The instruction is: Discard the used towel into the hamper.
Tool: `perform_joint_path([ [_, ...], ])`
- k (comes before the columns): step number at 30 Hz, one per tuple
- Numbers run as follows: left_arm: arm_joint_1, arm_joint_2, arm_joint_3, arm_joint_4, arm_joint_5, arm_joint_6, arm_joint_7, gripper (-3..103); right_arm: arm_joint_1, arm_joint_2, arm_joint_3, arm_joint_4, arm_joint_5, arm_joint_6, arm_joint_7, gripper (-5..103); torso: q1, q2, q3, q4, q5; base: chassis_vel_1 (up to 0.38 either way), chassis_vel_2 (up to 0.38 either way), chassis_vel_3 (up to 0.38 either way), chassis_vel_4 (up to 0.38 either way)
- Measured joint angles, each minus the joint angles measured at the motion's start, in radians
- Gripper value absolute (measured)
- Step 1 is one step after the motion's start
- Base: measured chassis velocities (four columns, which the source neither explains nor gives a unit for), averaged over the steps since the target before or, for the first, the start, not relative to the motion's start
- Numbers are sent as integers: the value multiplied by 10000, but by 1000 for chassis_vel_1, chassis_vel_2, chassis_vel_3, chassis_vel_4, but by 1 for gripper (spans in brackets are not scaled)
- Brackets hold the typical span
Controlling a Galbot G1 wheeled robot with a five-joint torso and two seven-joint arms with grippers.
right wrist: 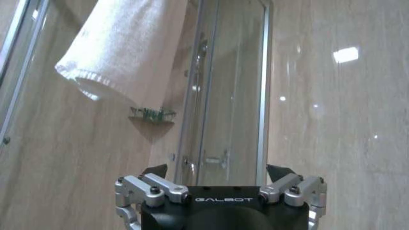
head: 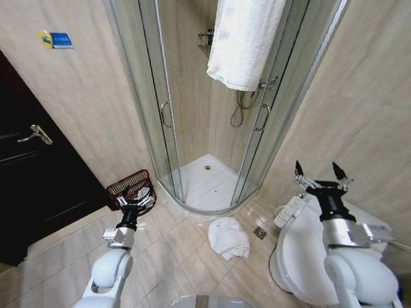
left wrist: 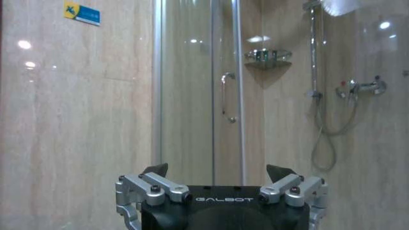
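Observation:
A crumpled white towel (head: pixel 228 236) lies on the tiled floor in front of the shower cabin. The hamper (head: pixel 131 186), a dark reddish wire basket, stands on the floor by the left wall. My left gripper (head: pixel 136 203) (left wrist: pixel 217 171) hovers open and empty just before the hamper, well left of the crumpled towel. Over the toilet on the right, my right gripper (head: pixel 319 176) (right wrist: pixel 217 170) is raised, open and empty. A second white towel (head: pixel 244 38) (right wrist: pixel 121 52) hangs over the top of the shower door.
The curved glass shower cabin (head: pixel 212 186) fills the corner ahead. A white toilet (head: pixel 308 256) with a side control panel sits at the right. A floor drain (head: pixel 259 232) lies beside the crumpled towel. A dark door (head: pixel 38 186) stands at the left.

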Motion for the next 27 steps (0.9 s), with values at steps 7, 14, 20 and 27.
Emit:
perform_joint_path([
  [7, -39, 141, -4, -187, -61, 67, 3, 100, 864, -648, -16, 272, 617, -551, 473, 100, -3, -5, -3, 0, -1, 0, 0, 0, 0],
  [14, 52, 196, -216, -144, -64, 52, 3, 100, 2124, -1566, -165, -21, 1552, -850, 509, 100, -5, -9, -5, 2, 0, 0, 0, 0, 0],
  [20, 104, 185, -351, 144, -21, -103, 3, 100, 3437, -2864, -359, -697, 2456, -685, 373, 100, -6, -11, -5, 2, -3, 0, 0, 0, 0],
  [27, 63, 78, -523, 506, 275, -144, 4, 100, 6372, -4304, -2172, -2266, 3355, -358, 529, 100, -7, -14, -6, 2, 3, 0, 0, 0, 0],
])
